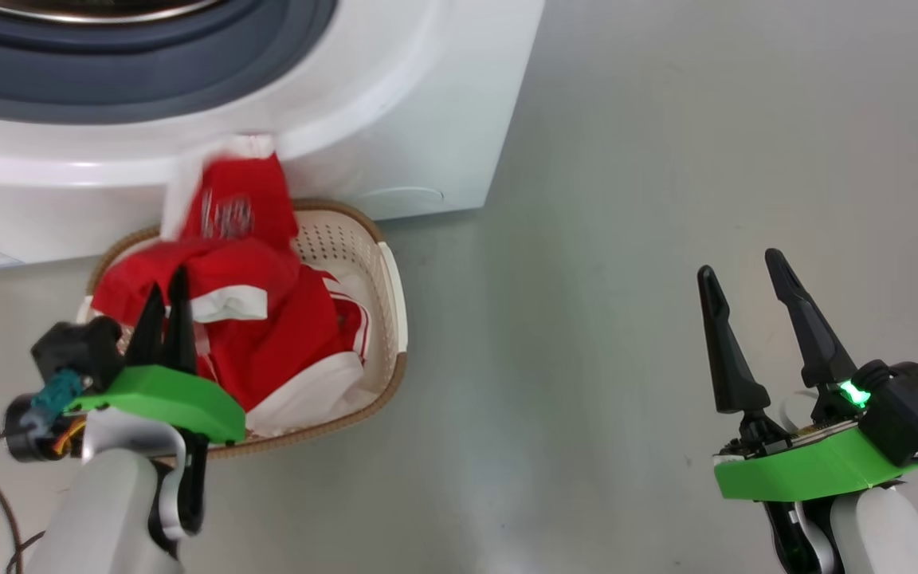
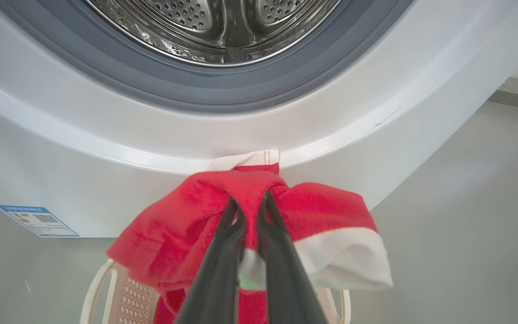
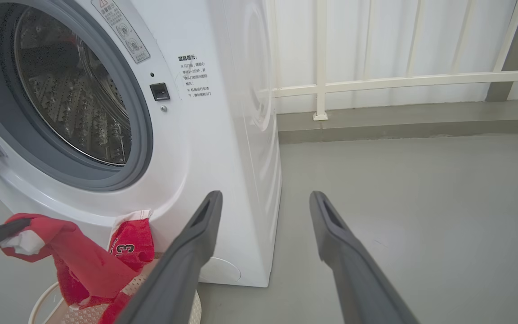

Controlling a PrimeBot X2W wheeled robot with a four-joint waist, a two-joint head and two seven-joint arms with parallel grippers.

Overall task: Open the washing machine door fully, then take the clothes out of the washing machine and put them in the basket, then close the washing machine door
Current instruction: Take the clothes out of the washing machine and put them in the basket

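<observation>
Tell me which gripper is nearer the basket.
Left. The left gripper hangs over the basket, shut on the red clothes; the right gripper stands open above the floor, well off to the basket's right.

Drum (image 3: 74,103) mouth of washing machine (image 3: 227,135): open, clear to the steel wall; basket (image 1: 394,295) just beside machine front: left and middle heaped with clothes (image 1: 252,319), 1 garment draped up against the machine's lower panel; right inner wall bare; floor (image 1: 650,239) right of machine: open around right tool (image 1: 739,265), its 2 fingers spread; railing (image 3: 322,85) bounds it behind.
</observation>
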